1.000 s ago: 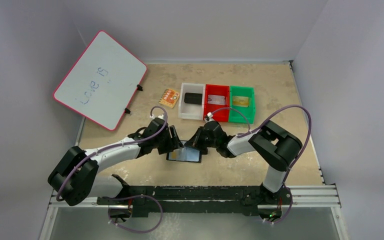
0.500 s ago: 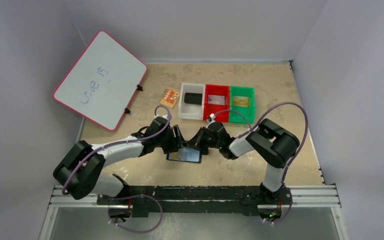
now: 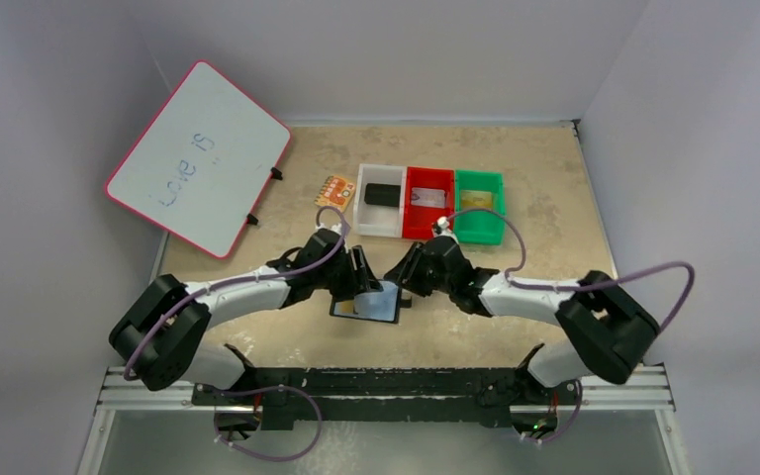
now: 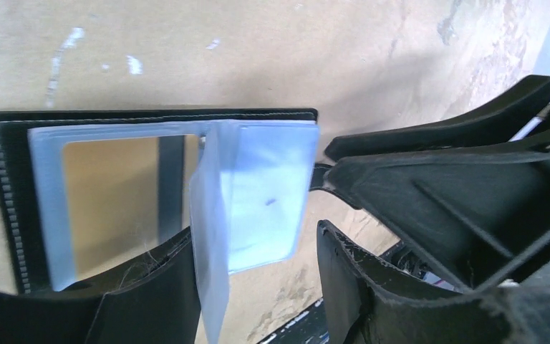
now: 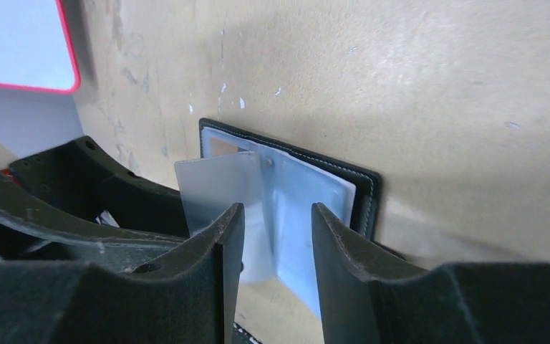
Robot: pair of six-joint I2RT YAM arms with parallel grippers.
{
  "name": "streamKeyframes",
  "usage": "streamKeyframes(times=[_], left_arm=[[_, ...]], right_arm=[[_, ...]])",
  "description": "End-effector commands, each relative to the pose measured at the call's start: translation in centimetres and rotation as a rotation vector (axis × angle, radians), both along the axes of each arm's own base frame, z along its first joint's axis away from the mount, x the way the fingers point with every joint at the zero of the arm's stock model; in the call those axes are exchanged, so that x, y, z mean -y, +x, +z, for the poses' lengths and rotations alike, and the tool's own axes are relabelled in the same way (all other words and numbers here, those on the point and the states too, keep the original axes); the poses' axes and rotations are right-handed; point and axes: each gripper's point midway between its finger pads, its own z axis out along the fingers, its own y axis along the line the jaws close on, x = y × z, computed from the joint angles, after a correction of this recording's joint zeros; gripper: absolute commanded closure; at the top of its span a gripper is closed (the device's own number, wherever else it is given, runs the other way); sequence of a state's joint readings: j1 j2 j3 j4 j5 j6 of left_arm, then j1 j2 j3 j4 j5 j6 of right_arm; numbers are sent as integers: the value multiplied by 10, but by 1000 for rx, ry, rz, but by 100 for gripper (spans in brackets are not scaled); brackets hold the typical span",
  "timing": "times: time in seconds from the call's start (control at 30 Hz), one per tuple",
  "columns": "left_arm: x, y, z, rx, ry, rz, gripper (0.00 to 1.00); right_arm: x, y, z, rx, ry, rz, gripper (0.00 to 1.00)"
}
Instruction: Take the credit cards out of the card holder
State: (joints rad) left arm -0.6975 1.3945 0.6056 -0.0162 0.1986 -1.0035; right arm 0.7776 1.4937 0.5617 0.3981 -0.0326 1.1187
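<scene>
The card holder (image 3: 381, 311) lies open on the table between my two grippers, black with pale blue-grey sleeves (image 4: 272, 179). One sleeve leaf stands upright. My left gripper (image 3: 363, 287) is open; the leaf leans by its left finger (image 4: 150, 287) in the left wrist view. My right gripper (image 5: 277, 213) is open too, its jaws straddling the sleeves (image 5: 293, 193) without pinching them. A silver-grey credit card (image 3: 428, 197) lies in the red bin and a gold-tan one (image 3: 478, 201) in the green bin. A tan sheen shows in one sleeve window (image 4: 111, 201).
A row of bins stands behind the grippers: white (image 3: 360, 206) holding a black block (image 3: 383, 194), red (image 3: 408, 213), green (image 3: 501, 213). An orange patterned square (image 3: 335, 192) lies left of them. A red-rimmed whiteboard (image 3: 198, 158) leans at the back left.
My right gripper went from shut to open and let go of the sleeve leaf. Its elbow swung out to the right. My left gripper edged right, staying open.
</scene>
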Motion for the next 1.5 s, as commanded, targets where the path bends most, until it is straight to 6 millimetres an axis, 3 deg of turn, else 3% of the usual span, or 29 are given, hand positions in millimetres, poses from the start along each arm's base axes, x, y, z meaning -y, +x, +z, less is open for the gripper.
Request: streamKeyframes(times=[0.0, 0.27, 0.4, 0.53, 0.63, 0.8, 0.93, 1.03, 1.2, 1.47], left_arm=[[29, 7, 27, 66, -70, -55, 46], [51, -3, 15, 42, -57, -110, 46], [50, -8, -10, -14, -3, -121, 49], [50, -3, 4, 37, 3, -110, 49], [34, 12, 29, 127, 66, -42, 49], [-22, 35, 62, 270, 270, 136, 47], [-64, 36, 67, 300, 401, 259, 44], [-85, 34, 63, 293, 448, 319, 41], [-101, 35, 49, 220, 355, 367, 42], [-92, 30, 41, 173, 223, 310, 49]], right_arm=[[47, 11, 17, 47, -97, -217, 54], [106, -5, 58, 143, -23, -429, 45], [114, -11, 73, 195, 57, -439, 45], [108, -16, 82, 229, 126, -400, 45], [99, -18, 84, 230, 149, -359, 45], [76, -14, 91, 238, 154, -262, 46], [52, -5, 110, 336, 110, -111, 43], [44, 10, 119, 355, -34, -50, 39], [25, 19, 120, 305, -114, 38, 43], [-33, 0, 97, 225, 167, 209, 57]])
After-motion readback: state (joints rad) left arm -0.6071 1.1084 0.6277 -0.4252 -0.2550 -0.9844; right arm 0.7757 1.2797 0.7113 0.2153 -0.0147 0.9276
